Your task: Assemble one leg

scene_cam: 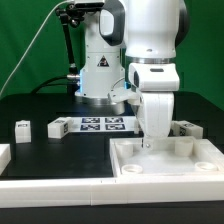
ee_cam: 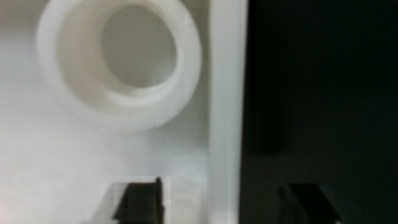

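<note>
Wrist view, nearest first: the gripper (ee_cam: pixel 226 200) has its two dark fingers (ee_cam: pixel 137 200) well apart, with nothing between them except the edge of the tray piece (ee_cam: pixel 71 150) and the black table (ee_cam: pixel 329 100). One finger hangs over the white tray, the other over the table. Just beyond, a round socket (ee_cam: pixel 121 60) moulded into the tray stands empty.

In the exterior view the tray lies just behind the long white rail closest to the camera, and the arm reaches down to it near its far rim. Behind it on the table, one leg (scene_cam: pixel 185 127) rests just beside the arm on the exterior view's right. A second leg (scene_cam: pixel 58 127) and a third leg (scene_cam: pixel 22 127) lie on the exterior view's left, with the marker board (scene_cam: pixel 101 124) between the two sides.

As I judge it, no leg is seated or even held; grasping, carrying and fitting are all left to do.

The fingertips are hard to pick out against the white tray in the exterior view. The wrist picture is blurred. A white piece (scene_cam: pixel 5 152) at the exterior view's left edge is cut off.
</note>
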You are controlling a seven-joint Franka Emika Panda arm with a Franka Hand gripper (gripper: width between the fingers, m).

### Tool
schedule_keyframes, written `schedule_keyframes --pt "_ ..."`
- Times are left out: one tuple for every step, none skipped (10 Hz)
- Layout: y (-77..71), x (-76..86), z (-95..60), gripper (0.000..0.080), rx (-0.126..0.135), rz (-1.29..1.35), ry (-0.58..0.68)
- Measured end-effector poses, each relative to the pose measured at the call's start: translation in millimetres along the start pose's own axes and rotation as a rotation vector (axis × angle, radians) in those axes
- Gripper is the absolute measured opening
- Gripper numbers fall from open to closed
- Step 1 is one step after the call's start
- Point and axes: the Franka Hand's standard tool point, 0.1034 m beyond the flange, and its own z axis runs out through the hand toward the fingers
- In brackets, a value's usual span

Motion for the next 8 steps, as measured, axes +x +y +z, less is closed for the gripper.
schedule_keyframes --pt "0.0 0.0 0.0 0.0464 0.0 0.0 0.0" --pt "0.0 0.0 0.0 0.0464 0.0 0.0 0.0" --pt "0.0 0.0 0.0 0.0605 0.0 0.0 0.0" --pt "0.0 0.0 0.0 0.0636 0.0 0.0 0.0" --pt "0.0 0.0 0.0 0.0636 0.0 0.0 0.0" --pt "0.0 0.0 0.0 0.0647 0.0 0.0 0.0" --pt "0.0 0.0 0.0 0.0649 0.0 0.0 0.0" --pt "-0.1 0.3 -1.8 0.0649 -0.002 0.005 0.0"
